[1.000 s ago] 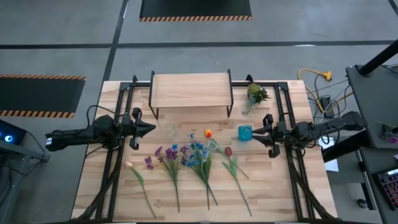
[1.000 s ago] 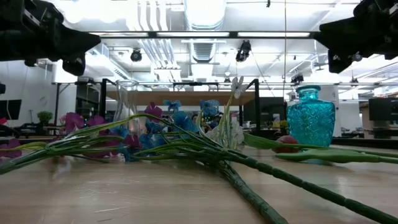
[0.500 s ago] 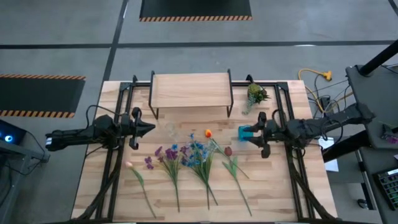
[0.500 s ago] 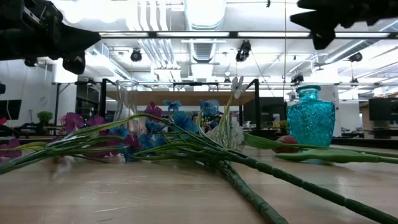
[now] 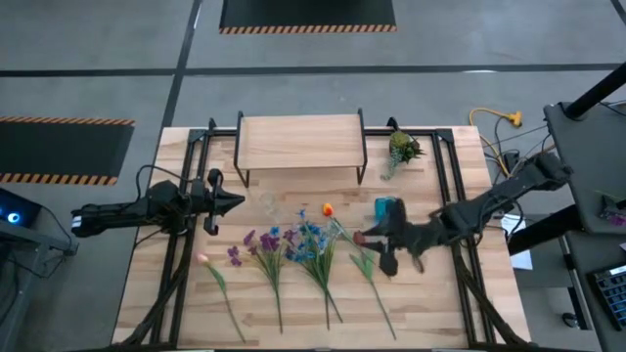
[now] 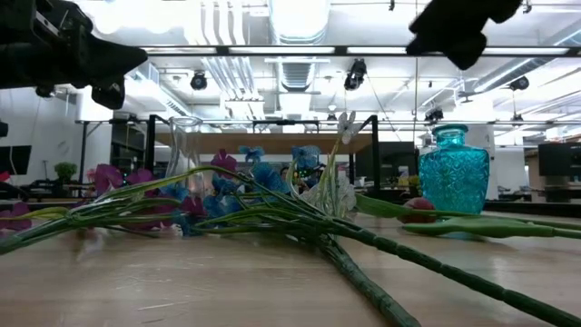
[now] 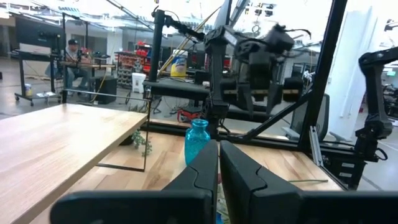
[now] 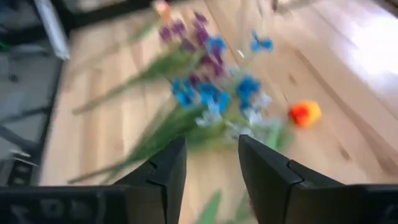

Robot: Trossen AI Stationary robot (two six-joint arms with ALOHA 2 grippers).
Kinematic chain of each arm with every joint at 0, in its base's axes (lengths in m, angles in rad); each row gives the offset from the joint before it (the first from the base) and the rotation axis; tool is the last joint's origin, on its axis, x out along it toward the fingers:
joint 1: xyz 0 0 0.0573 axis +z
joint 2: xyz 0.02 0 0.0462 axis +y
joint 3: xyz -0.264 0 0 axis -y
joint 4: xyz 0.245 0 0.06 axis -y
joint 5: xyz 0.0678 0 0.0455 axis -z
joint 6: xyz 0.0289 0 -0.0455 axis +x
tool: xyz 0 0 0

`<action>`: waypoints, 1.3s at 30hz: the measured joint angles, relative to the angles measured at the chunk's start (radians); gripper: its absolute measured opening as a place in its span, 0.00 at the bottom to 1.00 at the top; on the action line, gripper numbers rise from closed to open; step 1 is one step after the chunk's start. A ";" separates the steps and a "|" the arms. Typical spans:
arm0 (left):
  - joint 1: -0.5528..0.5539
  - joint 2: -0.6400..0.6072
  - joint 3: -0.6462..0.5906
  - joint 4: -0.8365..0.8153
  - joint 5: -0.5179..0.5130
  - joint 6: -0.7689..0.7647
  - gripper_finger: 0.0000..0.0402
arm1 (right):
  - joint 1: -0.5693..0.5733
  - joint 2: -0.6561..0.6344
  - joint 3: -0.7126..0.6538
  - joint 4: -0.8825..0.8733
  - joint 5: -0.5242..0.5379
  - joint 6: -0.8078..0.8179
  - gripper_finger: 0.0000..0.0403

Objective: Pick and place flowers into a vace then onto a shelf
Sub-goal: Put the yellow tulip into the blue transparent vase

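High view: right gripper [image 5: 364, 238] now reaches well past the blue vase [image 5: 385, 208], out over the right-hand stems of the flowers [image 5: 293, 244]; a second ago it sat beside that vase, nearer the worktop's [image 5: 430, 303] right edge. Right wrist view shows its fingers [image 8: 163, 171] parted with nothing between them, blue and purple blooms and an orange one spread below. Low view puts it high above the worktop, not yet down among the stems. Judgement: the arm has switched from waiting to an approach for the first pick, probably the dark red bloom [image 5: 359, 238] just under it.

Left gripper [image 5: 235, 201] is closed and empty, parked left of the clear glass vase [image 5: 268, 203]. Flowers all lie flat mid-worktop; shelf [image 5: 300, 143] at the far edge carries nothing yet.
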 joint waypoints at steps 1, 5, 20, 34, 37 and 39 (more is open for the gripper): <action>0.000 0.000 0.000 0.000 0.000 0.000 0.00 | 0.009 0.024 0.026 -0.048 0.019 0.030 0.34; 0.000 0.000 0.000 -0.002 0.000 0.000 0.00 | 0.024 0.117 0.100 -0.135 0.040 0.100 0.33; 0.000 0.000 0.000 -0.006 0.000 0.000 0.00 | 0.024 0.355 0.256 -0.405 -0.057 0.302 0.33; 0.000 0.002 0.000 0.017 0.001 0.000 0.00 | 0.076 0.404 0.197 -0.519 -0.173 0.610 0.26; 0.000 0.005 0.000 0.018 0.001 0.000 0.00 | 0.101 0.393 0.171 -0.517 -0.172 0.673 0.26; 0.000 0.006 0.000 0.016 0.001 0.000 0.00 | 0.117 0.393 0.159 -0.507 -0.147 0.698 0.28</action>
